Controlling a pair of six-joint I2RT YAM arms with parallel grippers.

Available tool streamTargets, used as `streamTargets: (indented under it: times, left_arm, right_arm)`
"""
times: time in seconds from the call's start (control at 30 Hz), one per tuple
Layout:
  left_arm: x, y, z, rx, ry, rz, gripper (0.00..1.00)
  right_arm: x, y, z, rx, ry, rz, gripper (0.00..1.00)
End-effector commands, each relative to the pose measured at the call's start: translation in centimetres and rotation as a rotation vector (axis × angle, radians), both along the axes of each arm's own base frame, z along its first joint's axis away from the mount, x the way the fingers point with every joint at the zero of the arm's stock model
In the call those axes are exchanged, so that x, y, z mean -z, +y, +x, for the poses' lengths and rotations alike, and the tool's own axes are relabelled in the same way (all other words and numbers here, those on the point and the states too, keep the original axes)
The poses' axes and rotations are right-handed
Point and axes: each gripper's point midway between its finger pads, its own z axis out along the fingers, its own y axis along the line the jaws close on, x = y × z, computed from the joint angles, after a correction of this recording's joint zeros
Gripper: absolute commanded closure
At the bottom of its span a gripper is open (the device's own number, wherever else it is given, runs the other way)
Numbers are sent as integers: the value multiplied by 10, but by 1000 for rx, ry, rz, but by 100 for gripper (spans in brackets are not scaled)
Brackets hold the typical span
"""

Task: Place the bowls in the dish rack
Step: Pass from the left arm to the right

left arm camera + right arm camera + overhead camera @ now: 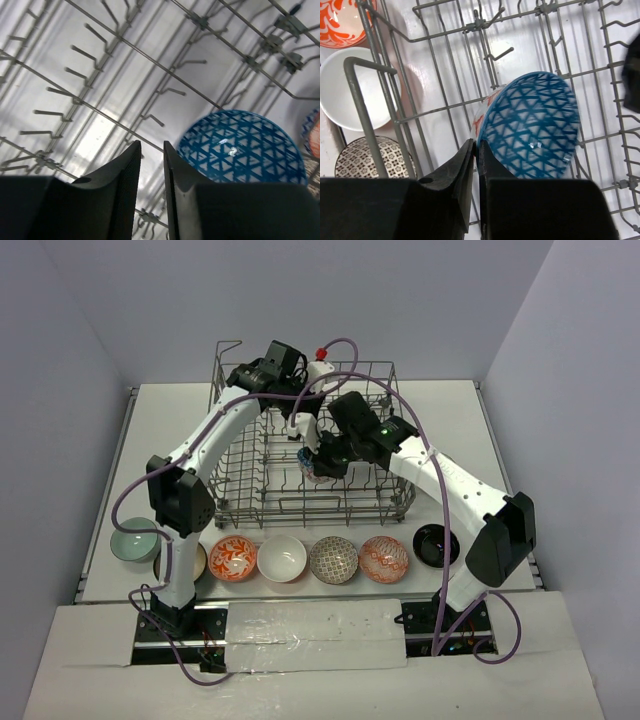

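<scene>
Right wrist view: the right claw (476,146) is nipped nearly closed on the rim of a blue-latticed bowl (530,125), which stands on edge among the dish rack (365,117) tines, at 1 o'clock from the fingers. Above the rack the left claw (151,150) hangs slightly parted, holding nothing, with that bowl at its 3 o'clock

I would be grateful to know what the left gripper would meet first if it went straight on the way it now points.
Probably the dish rack, its wire floor and tines, just left of the blue-patterned bowl. The left gripper has its jaws slightly apart and empty; depth is hard to judge.
</scene>
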Motion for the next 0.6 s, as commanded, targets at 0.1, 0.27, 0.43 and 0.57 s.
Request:
streamTargets:
  times: [0.1,0.27,0.43,0.57]
  left_arm:
    - [-44,-6,26,-82,-159,-70,67]
    - [-51,-6,37,-131,-194,-88,64]
    - [-81,10,56,-266,-303,-106,51]
    - [-112,42,72,-434,-389,-137,41]
  right_arm:
    - [-23,10,5,-4,-61,53,100]
    - [-18,9,3,-4,-54,47,100]
    - [-17,9,6,8,-60,43,100]
    - [-23,11,13,33,-71,50,100]
